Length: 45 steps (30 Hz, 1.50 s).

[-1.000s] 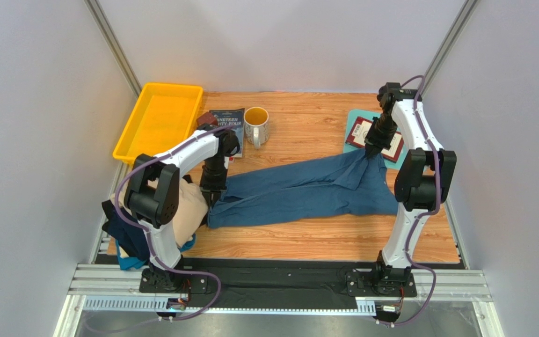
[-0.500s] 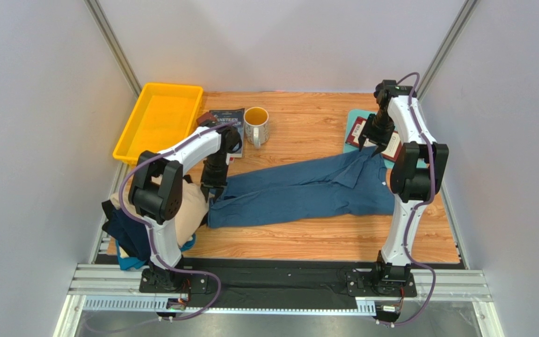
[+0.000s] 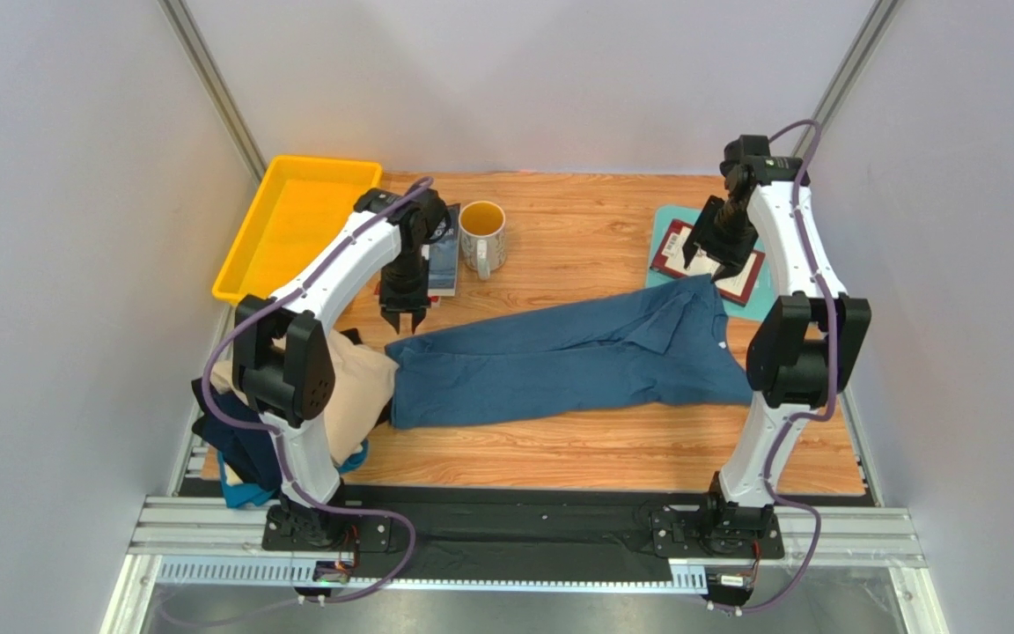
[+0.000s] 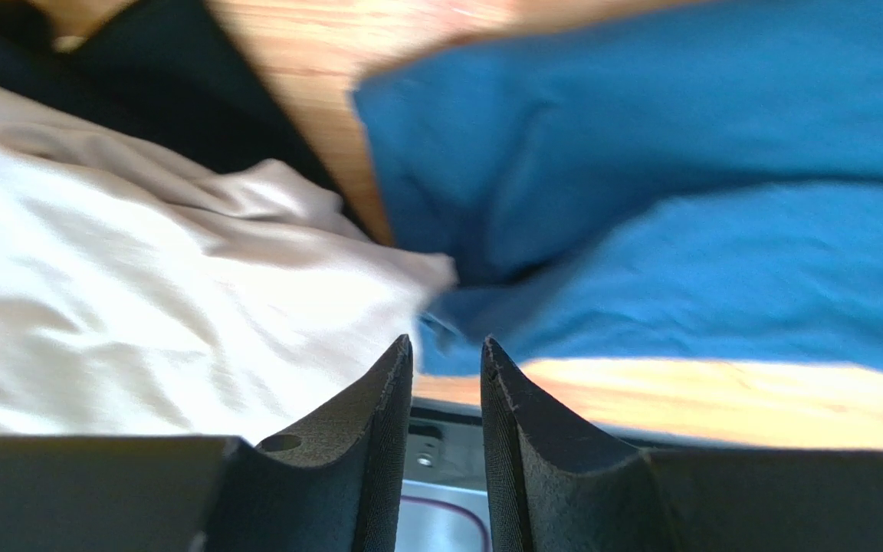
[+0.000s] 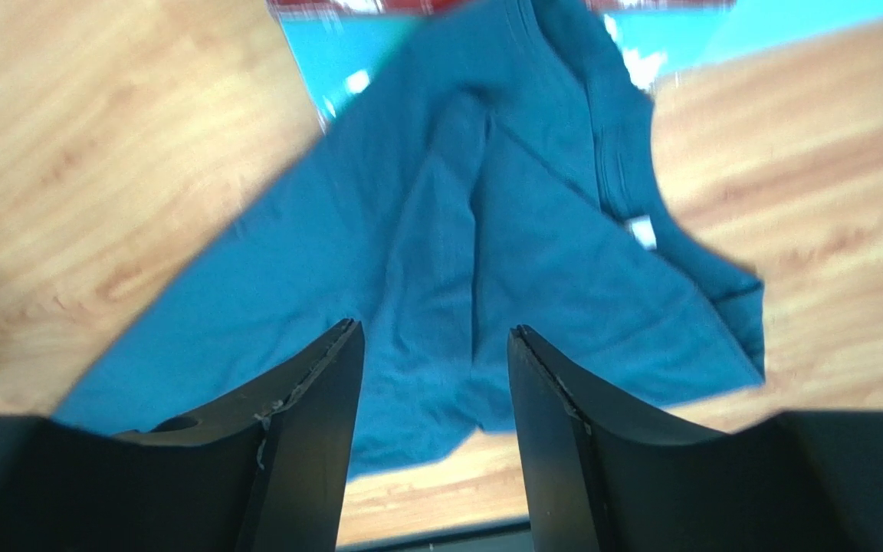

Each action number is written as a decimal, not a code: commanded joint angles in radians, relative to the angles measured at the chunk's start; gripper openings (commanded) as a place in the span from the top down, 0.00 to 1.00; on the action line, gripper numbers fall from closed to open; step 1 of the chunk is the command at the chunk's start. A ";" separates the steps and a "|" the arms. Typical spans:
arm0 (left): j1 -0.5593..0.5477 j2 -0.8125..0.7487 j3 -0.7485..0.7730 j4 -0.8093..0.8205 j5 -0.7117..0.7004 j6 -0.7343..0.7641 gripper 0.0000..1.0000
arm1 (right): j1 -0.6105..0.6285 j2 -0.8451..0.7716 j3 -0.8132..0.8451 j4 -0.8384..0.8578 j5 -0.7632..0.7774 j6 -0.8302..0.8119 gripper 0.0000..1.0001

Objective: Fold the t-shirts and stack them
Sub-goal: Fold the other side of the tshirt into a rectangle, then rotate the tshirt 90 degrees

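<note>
A large teal-blue t-shirt (image 3: pixel 565 357) lies stretched left to right across the middle of the table, its collar end at the right (image 5: pixel 504 253). My left gripper (image 3: pixel 405 317) hangs above the shirt's left end, its jaws open a narrow gap (image 4: pixel 446 345) with nothing between them. Above the collar end, my right gripper (image 3: pixel 707 258) is open and empty (image 5: pixel 435 334). A beige t-shirt (image 3: pixel 347 390) (image 4: pixel 124 299) lies crumpled at the left on a dark navy t-shirt (image 3: pixel 241 443), with a bit of bright light blue t-shirt (image 3: pixel 245 495) under both.
A yellow tray (image 3: pixel 294 225) stands at the back left. Beside it are a dark book (image 3: pixel 444 258) and a mug (image 3: pixel 482 234). At the back right a teal cutting board (image 3: pixel 668 218) carries a red-framed picture (image 3: pixel 737 275); the shirt's collar end overlaps the board.
Both grippers opened, let go of the teal-blue shirt's ends and rose away toward the back. The shirt has settled flat on the table.
</note>
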 commanded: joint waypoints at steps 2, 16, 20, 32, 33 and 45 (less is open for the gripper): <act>-0.095 0.013 0.079 -0.091 0.147 0.023 0.65 | 0.011 -0.107 -0.202 0.030 -0.027 0.020 0.46; -0.170 0.191 -0.089 0.047 0.233 0.108 0.67 | 0.033 -0.041 -0.383 0.067 0.040 -0.021 0.52; -0.196 0.226 -0.098 0.065 0.209 0.119 0.68 | 0.041 0.023 -0.394 0.083 0.059 -0.023 0.54; -0.247 0.214 -0.155 0.094 0.192 0.127 0.71 | 0.088 0.169 -0.437 0.148 0.082 0.054 0.94; -0.248 0.211 -0.157 0.094 0.190 0.131 0.71 | 0.088 0.171 -0.448 0.146 0.087 0.068 0.96; -0.287 0.251 -0.126 0.125 0.244 0.179 0.72 | -0.059 -0.013 -0.653 0.171 0.085 0.143 1.00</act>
